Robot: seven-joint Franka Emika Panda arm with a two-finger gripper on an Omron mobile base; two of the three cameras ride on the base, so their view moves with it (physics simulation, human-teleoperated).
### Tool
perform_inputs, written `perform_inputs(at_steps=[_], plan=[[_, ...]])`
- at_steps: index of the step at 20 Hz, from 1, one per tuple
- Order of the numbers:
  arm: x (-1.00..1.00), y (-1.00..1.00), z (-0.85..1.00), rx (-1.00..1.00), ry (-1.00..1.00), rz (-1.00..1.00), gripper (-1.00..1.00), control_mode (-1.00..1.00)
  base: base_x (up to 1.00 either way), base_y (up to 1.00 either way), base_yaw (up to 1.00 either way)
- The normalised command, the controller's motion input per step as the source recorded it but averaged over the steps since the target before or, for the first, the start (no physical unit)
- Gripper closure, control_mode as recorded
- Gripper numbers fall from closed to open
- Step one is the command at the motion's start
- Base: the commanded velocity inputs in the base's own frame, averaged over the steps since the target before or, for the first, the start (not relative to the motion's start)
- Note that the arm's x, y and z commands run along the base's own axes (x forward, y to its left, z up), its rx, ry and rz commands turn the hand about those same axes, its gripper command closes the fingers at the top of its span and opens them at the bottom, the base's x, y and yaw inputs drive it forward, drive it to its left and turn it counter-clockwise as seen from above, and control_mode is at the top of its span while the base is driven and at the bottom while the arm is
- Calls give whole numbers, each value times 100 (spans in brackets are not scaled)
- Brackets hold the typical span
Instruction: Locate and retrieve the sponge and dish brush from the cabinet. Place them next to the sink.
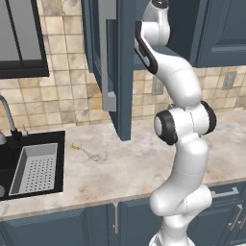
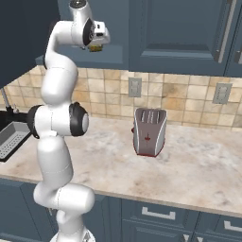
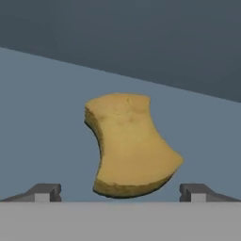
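Fingertips (image 3: 46, 192) of the gripper (image 3: 120, 193) stand wide apart with the sponge (image 3: 128, 145) lying just ahead between them, not yet clamped, on the blue shelf of the open cabinet (image 1: 126, 67). Far below the raised hand, the dish brush (image 1: 85, 152) already lies on the marble counter (image 1: 139, 168) beside the sink (image 1: 33, 166). By this showing roughly half the job looks done, with the sponge yet to be gripped, lifted out and carried down to join the brush.

sponge (image 3: 129, 146): matt, porous, soft-looking | counter (image 1: 144, 163): smooth marbled stone | toaster (image 2: 149, 132): glossy metal
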Motion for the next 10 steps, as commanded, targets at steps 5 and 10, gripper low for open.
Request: perform_inputs(at_steps=[5, 10], plan=[[51, -12, -2, 0, 0, 6, -100, -100, 0, 0, 0], [47, -3, -4, 0, -2, 3, -100, -100, 0, 0, 0]])
